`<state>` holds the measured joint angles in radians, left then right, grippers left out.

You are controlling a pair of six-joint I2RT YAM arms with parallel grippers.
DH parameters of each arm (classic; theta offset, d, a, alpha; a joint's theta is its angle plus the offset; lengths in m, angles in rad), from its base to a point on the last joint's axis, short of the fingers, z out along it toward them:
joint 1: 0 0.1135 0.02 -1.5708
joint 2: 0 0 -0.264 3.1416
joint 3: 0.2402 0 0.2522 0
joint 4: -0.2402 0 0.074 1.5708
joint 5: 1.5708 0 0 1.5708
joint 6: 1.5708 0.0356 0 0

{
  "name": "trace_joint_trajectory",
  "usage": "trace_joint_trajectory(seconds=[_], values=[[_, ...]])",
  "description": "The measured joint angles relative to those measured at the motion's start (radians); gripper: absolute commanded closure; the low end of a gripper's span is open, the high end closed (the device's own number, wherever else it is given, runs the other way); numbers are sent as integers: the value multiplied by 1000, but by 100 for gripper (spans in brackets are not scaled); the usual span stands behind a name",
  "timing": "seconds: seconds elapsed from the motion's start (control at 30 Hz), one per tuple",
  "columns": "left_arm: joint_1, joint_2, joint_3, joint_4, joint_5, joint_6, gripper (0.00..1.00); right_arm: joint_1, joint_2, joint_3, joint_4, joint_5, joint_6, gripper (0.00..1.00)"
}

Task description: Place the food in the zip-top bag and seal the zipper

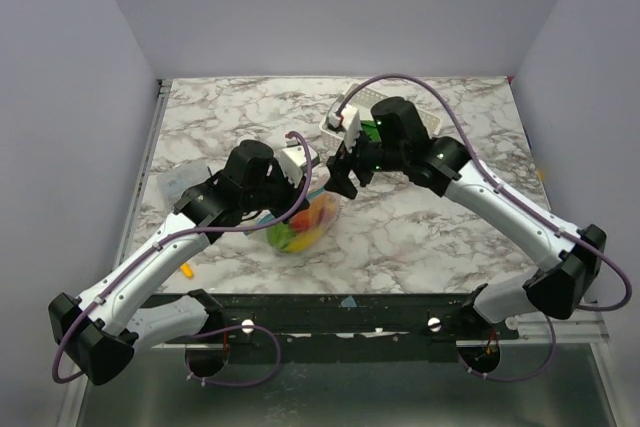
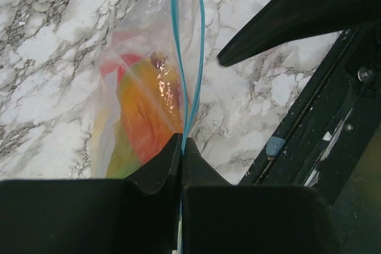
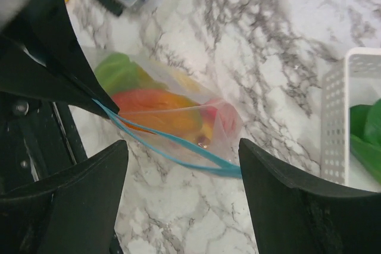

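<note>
Left tool [image 2: 180, 142] pinched shut; right tool [image 3: 181, 144] spread wide (arms angled inward, tools close together).

Overhead camera looks down from behind; close wrist cameras share the zip-top bag [image 2: 140, 111].

From above, the white basket [image 1: 433, 119] shows only slivers at 12 and 3 o'clock of the right arm [image 1: 480, 187]. The zip-top bag [image 1: 305, 227] has its mouth covered. In the left wrist view, the zipper [image 2: 193, 57] vanishes at 6 o'clock between the closed fingers of the left gripper [image 2: 181, 144]. The food [image 2: 146, 105] blurs into orange, red and green behind plastic. In the right wrist view, a green thing [image 3: 364, 135] is cut off at 3 o'clock
</note>
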<state>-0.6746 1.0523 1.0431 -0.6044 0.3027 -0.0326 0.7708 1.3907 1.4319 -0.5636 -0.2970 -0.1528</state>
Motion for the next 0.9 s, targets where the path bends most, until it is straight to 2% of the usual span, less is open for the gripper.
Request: trace_joint_trajectory(seconds=[0.17,0.43,0.57,0.67,0.7,0.8,0.83,0.9], values=[[0,-14,-29,22,40,10,100,-11,113,2,-52,-170,-107,26],[0,-14,-40,29,80,11,100,-14,140,-12,-51,-312,-118,33],[0,-14,-42,30,112,29,100,-14,195,0,-66,-327,-107,24],[0,-14,-45,30,129,37,100,-14,240,34,-85,-333,-98,23],[0,-14,-45,29,131,39,100,-14,249,44,-95,-340,-97,27],[0,-14,-45,31,137,45,100,-16,261,61,-116,-372,-87,46],[1,-14,-45,32,137,47,100,-18,262,61,-121,-386,-84,54],[0,-14,-45,32,135,47,88,-18,265,58,-125,-419,-68,79]])
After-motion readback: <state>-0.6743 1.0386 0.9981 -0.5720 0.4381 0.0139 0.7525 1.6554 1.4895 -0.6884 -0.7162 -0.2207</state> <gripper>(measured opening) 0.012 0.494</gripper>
